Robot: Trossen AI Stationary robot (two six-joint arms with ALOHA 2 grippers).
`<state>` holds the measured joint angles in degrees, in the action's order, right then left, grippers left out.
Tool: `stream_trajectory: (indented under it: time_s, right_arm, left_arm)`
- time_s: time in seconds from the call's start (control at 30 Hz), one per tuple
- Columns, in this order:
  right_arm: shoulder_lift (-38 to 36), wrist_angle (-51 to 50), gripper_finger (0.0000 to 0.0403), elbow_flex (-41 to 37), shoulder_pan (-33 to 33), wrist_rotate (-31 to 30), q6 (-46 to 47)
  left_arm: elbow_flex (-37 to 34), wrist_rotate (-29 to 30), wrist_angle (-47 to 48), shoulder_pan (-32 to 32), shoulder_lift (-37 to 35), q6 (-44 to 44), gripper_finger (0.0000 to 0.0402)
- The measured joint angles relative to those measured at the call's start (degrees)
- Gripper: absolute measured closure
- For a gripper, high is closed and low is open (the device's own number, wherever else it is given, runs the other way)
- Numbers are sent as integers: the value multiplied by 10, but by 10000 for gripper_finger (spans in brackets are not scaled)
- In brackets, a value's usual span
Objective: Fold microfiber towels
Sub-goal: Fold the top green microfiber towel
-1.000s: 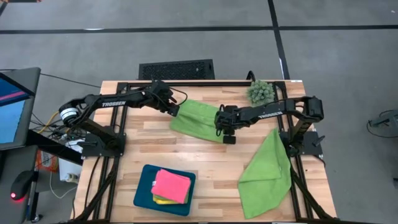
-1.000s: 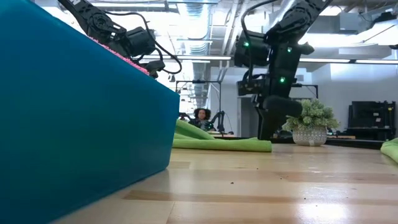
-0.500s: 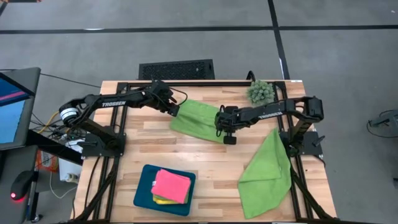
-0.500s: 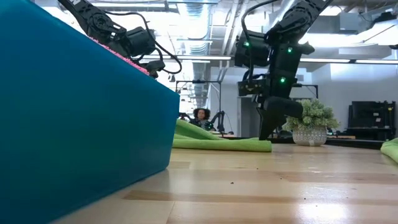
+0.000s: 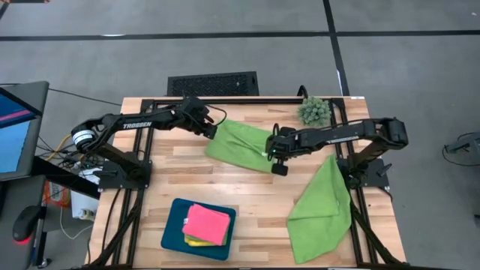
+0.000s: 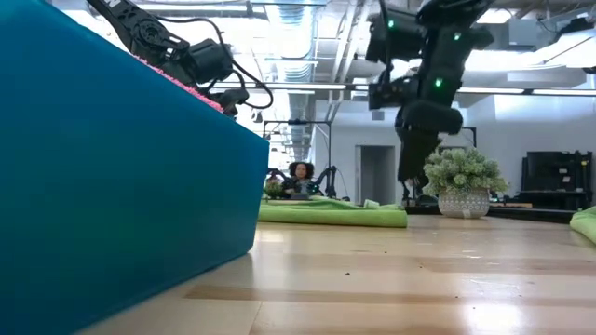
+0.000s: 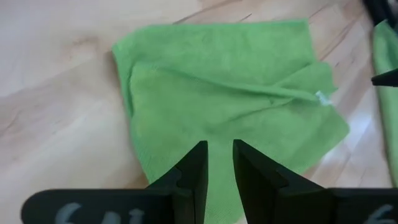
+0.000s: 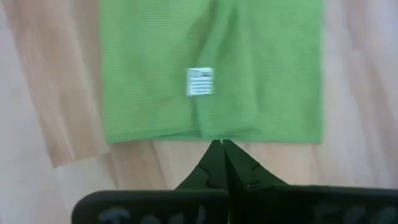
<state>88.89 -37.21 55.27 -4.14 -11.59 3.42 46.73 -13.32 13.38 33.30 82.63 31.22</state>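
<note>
Our left gripper (image 5: 212, 132) hovers empty over the lime green towel's (image 5: 240, 144) left edge; our right gripper (image 5: 268, 154), clenched empty, hovers by its right edge.

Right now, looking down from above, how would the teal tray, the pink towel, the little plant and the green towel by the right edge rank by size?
1. Green towel
2. Teal tray
3. Pink towel
4. Plant

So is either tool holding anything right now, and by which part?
The left tool hovers empty over the green towel by its edge. The right tool is shut beside the towel's other edge, holding nothing.
</note>
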Motion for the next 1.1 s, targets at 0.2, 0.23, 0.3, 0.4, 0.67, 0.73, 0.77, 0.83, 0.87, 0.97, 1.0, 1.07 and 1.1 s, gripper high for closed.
stream_trajectory:
  time_s: [0.2,0.23,0.3,0.4,0.67,0.73,0.77,0.83,0.87,0.97,1.0,1.07,1.1]
  right_arm:
    - [-16,-8,390,0,-7,-12,8]
    - [-12,-4,381,0,-10,-8,3]
    - [-2,0,354,0,-19,8,-9]
    - [10,24,307,0,-31,51,-24]
    - [9,82,216,-45,-36,70,-59]
    - [9,104,212,-64,-35,70,-72]
    - [9,115,212,-74,-34,69,-80]
    - [9,136,214,-88,-31,58,-92]
    - [9,145,216,-92,-30,48,-96]
    - [9,165,224,-105,-31,22,-99]
    - [9,175,226,-106,-32,21,-101]
    - [9,190,231,-109,-34,22,-115]
    - [10,193,233,-111,-34,24,-123]
  left_arm:
    - [0,8,-36,0,0,-34,335]
    - [1,11,-36,0,0,-48,335]
    - [1,-11,-27,0,0,-55,335]
    - [1,-101,2,-13,0,-100,335]
    - [-11,-22,9,-149,0,-218,335]
    - [-11,24,1,-170,0,-220,335]
    - [-11,41,-1,-177,0,-220,335]
    - [-11,59,-3,-182,0,-219,335]
    - [-11,60,-3,-181,0,-218,335]
    - [-11,61,-2,-178,0,-217,335]
    - [-11,61,-2,-177,0,-217,335]
    - [-11,61,-2,-175,0,-217,335]
    - [-11,61,-1,-174,0,-217,335]
